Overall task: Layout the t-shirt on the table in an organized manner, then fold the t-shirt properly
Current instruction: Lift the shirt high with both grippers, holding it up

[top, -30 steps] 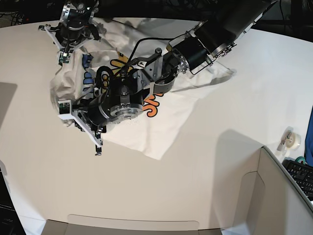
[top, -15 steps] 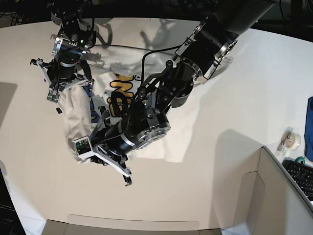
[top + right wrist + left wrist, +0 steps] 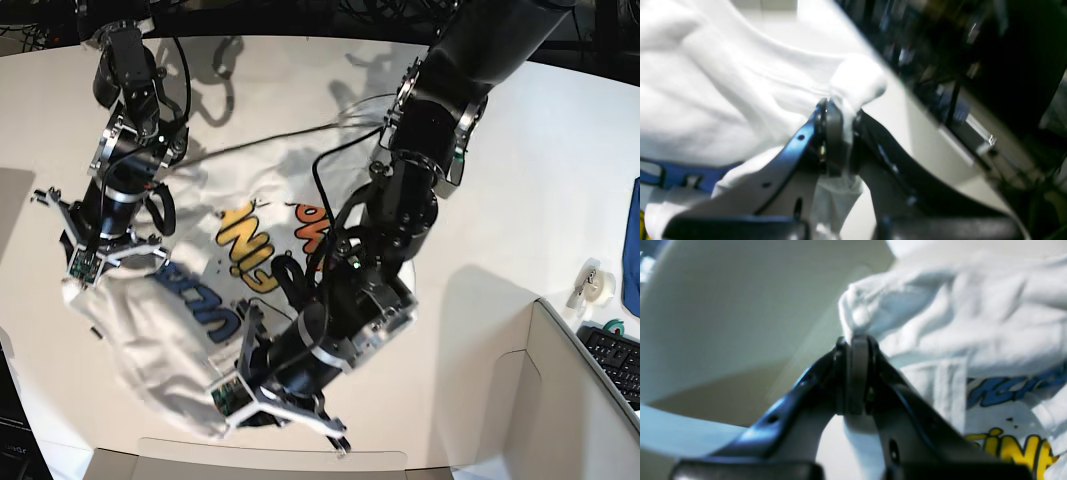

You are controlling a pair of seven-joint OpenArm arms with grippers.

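The white t-shirt [image 3: 190, 330] lies partly bunched on the off-white table [image 3: 520, 180], its yellow, orange and blue print facing up. My left gripper [image 3: 857, 343] is shut on a bunched edge of the t-shirt [image 3: 940, 316]. In the base view it sits at the shirt's near corner [image 3: 225, 415]. My right gripper [image 3: 838, 113] is shut on another fold of the t-shirt [image 3: 723, 83], at the shirt's left end in the base view [image 3: 78, 295]. The cloth between the two grippers is creased and sagging.
A grey cardboard box [image 3: 560, 400] fills the near right corner. A roll of tape [image 3: 593, 285] and a keyboard [image 3: 615, 360] sit by the right edge, with a blue object [image 3: 632, 260] beyond. The table's front edge runs just below the left gripper.
Both arms have swung toward the front, dragging the shirt with them. The shirt is now stretched out more and its print shows.
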